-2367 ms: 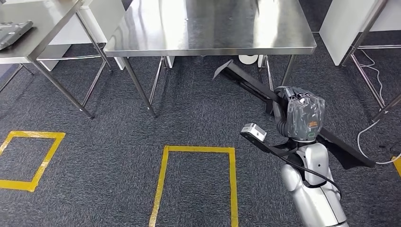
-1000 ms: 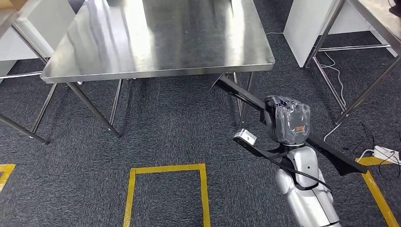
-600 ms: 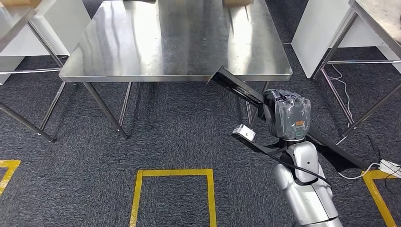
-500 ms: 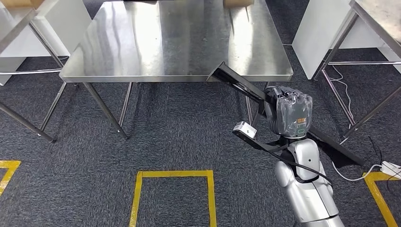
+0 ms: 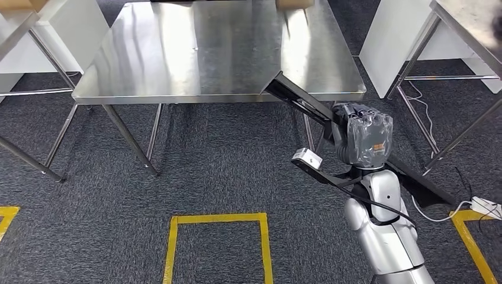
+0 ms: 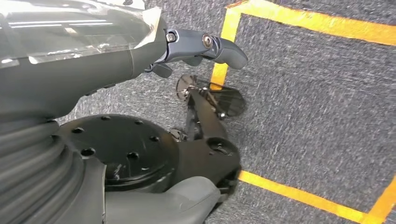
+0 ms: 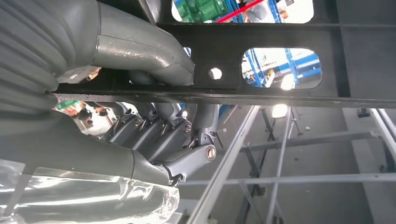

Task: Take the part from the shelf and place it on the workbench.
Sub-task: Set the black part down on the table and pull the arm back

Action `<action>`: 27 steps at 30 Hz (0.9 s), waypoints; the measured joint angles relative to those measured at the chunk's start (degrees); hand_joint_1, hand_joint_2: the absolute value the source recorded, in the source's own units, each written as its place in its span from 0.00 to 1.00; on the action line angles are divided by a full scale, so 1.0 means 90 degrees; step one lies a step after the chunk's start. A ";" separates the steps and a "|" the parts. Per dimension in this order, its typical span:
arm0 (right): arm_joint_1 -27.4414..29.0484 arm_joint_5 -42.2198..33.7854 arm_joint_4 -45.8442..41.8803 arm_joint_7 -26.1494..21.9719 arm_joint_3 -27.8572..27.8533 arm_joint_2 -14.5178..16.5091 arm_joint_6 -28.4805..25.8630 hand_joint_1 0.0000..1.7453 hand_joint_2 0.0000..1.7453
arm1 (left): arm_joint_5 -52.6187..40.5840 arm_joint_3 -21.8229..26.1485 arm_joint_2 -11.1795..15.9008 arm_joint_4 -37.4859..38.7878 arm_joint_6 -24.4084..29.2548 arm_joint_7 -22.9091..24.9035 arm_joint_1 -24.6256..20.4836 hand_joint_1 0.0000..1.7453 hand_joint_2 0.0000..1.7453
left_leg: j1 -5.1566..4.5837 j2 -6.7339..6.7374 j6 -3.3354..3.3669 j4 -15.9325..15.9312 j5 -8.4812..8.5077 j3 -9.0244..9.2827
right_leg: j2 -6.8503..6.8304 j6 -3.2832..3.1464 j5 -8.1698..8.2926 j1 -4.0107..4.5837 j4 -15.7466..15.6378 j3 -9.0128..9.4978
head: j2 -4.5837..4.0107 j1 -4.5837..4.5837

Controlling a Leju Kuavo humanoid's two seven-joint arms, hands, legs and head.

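A long black metal part with cut-out slots runs slantwise across my front, and my right hand, wrapped in clear plastic, grips it near its middle. Its far tip reaches the front edge of the steel workbench, near the bench's right corner. Its other end hangs over the carpet at the right. In the right wrist view the part is a flat black bar with holes, and the fingers are curled around it. My left hand hangs over the carpet holding nothing, one finger stretched out.
A yellow tape square marks the carpet in front of me. A white cabinet and another steel table stand at the right, with cables and a power strip on the floor. A further table is at the left.
The whole picture has shifted as I walked and turned, and the workbench now lies closer. The part's far tip has come up to the bench's front edge. My right hand still grips it.
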 joint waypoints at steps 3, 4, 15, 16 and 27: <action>0.0008 0.0000 -0.0019 0.0000 -0.0005 -0.0006 -0.0001 1.00 1.00 | -0.0001 0.0000 0.0001 -0.0002 -0.0005 -0.0002 -0.0001 0.00 1.00 | -0.0093 -0.0010 0.0196 -0.0058 0.0021 0.0002 | -0.0003 0.0163 0.0031 0.0007 -0.0070 -0.0008 | 0.0000 0.0006; 0.0009 0.0000 -0.0024 0.0000 -0.0010 -0.0008 -0.0002 1.00 1.00 | -0.0002 0.0000 0.0002 -0.0002 -0.0004 -0.0003 -0.0001 0.00 1.00 | -0.0109 -0.0006 0.0278 -0.0094 0.0054 0.0013 | -0.0008 0.0175 -0.0027 0.0006 0.0014 -0.0051 | 0.0000 0.0013; 0.0082 -0.0002 -0.0076 -0.0002 -0.0061 -0.0096 -0.0005 1.00 1.00 | -0.0030 -0.0003 -0.0032 -0.0004 -0.0053 -0.0025 0.0002 0.00 1.00 | -0.0434 -0.0032 0.0561 -0.0117 0.0063 0.0039 | -0.0034 -0.0177 -0.0024 0.0369 -0.0002 -0.0013 | 0.0000 0.0083; 0.0088 -0.0002 -0.0084 -0.0002 -0.0065 -0.0106 -0.0006 1.00 1.00 | -0.0033 -0.0004 -0.0041 -0.0004 -0.0057 -0.0028 0.0002 0.00 1.00 | -0.0441 -0.0028 0.0555 -0.0112 0.0059 0.0029 | -0.0041 -0.0230 -0.0009 0.0377 -0.0072 0.0019 | 0.0000 0.0086; 0.0311 -0.0007 -0.0197 0.0030 -0.0144 -0.0157 -0.0016 1.00 1.00 | -0.0099 -0.0015 0.0004 -0.0007 -0.0061 -0.0015 0.0004 0.00 1.00 | 0.0010 0.0047 -0.0028 0.1085 -0.0208 -0.0719 | -0.0041 -0.0247 -0.0031 0.0054 -0.0226 0.0226 | 0.0000 0.0093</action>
